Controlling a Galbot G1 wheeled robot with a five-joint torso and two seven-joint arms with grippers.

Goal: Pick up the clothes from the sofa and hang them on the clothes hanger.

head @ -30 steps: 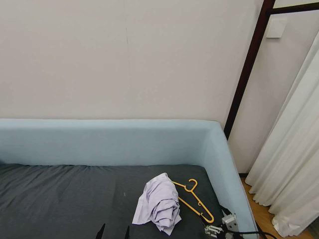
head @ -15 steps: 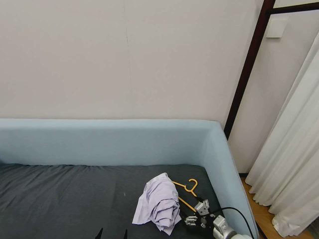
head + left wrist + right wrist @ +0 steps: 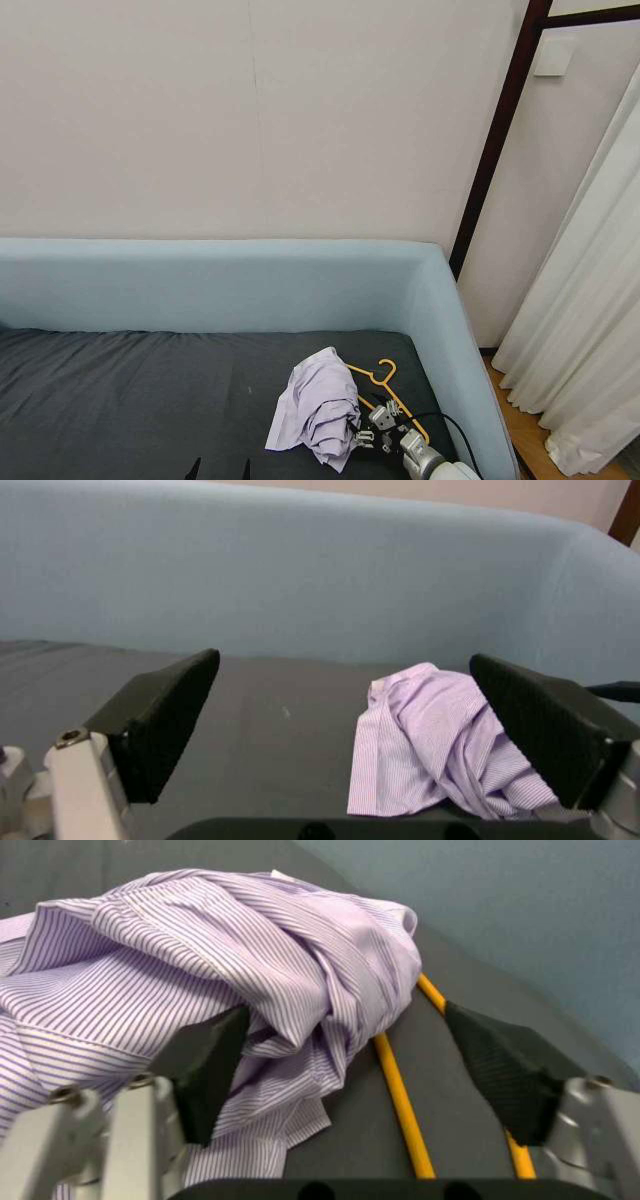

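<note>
Our right gripper [image 3: 366, 430] gapes at the shirt's [image 3: 320, 405] four o'clock edge, but we pinch neither cloth nor hanger [image 3: 386, 379] yet; our left gripper [image 3: 345, 682] hangs open.

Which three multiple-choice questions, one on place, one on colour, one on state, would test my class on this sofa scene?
1. Where does the hanger lie? A. on the floor B. on the sofa seat beside the shirt C. on the wall
2. What colour is the hanger? A. green B. black C. orange
3. How is the right gripper? A. open B. shut on the shirt C. shut on the hanger
Answers: 1 B, it rests on the sofa seat at the shirt's edge; 2 C, its bars show orange; 3 A, its fingers stand apart over both.
</note>
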